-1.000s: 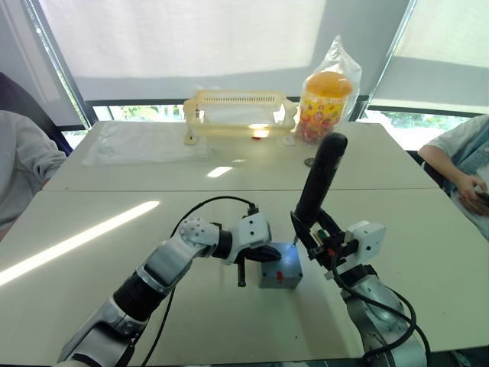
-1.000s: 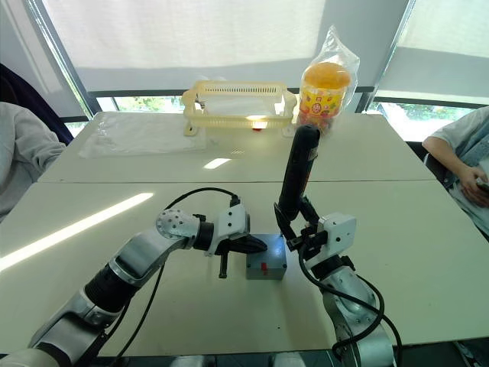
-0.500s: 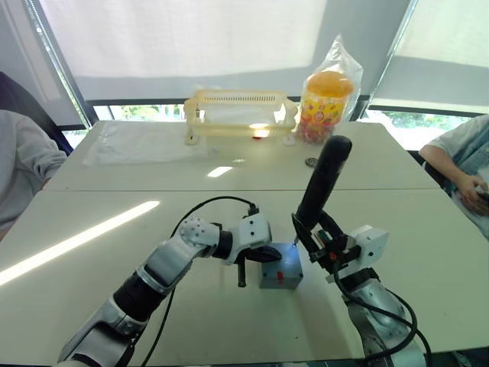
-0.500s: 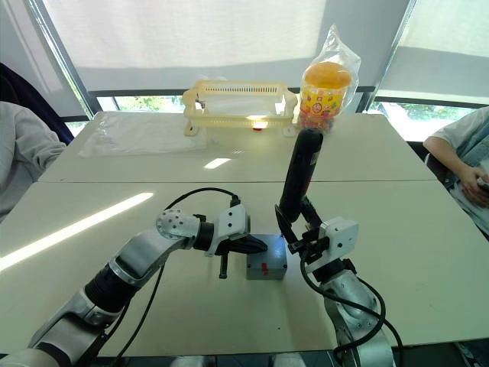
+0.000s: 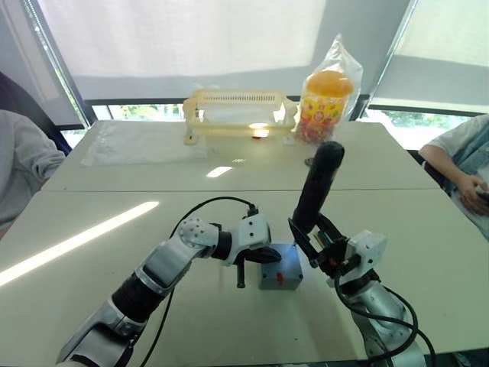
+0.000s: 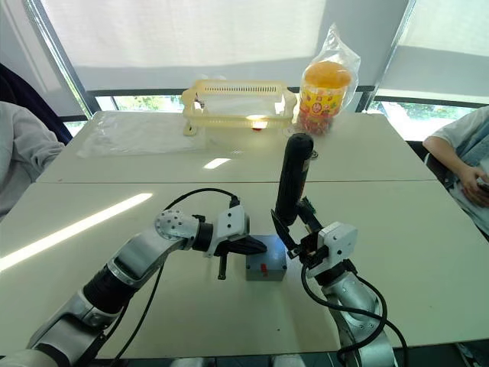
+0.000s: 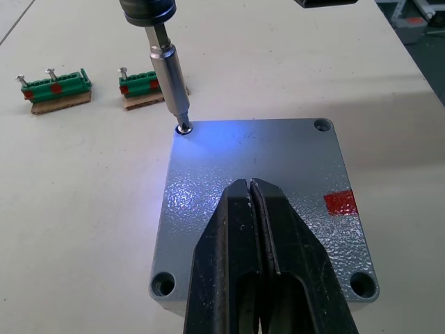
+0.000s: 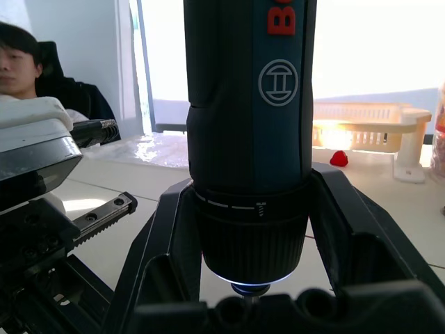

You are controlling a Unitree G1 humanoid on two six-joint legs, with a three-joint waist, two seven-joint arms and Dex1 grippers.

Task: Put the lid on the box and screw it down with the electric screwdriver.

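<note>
The grey lid [image 7: 278, 160] lies on the grey box [image 6: 266, 269], with screw holes in its corners and a red mark near one edge. My left gripper [image 7: 251, 184] is shut, its fingertips resting on the lid's top from the left side [image 5: 266, 254]. My right gripper [image 5: 321, 243] is shut on the electric screwdriver [image 5: 315, 187], a thick black tool held nearly upright and leaning slightly away. Its metal bit [image 7: 170, 76] stands in the screw at one far corner of the lid, lit by a blue glow. In the right wrist view the fingers [image 8: 163, 264] clamp the screwdriver's body [image 8: 250, 139].
Two green connector pieces [image 7: 54, 87] holding screws lie on the table beyond the box. A yellow rack [image 5: 238, 115], a bagged snack jar [image 5: 327, 99] and a clear plastic bag [image 5: 145, 141] are at the far side. People sit at the left [image 5: 23, 164] and right [image 5: 462, 164] edges.
The screwdriver's top has sunk a little and swung slightly left, and the right wrist has turned with it. The left gripper and box have stayed put.
</note>
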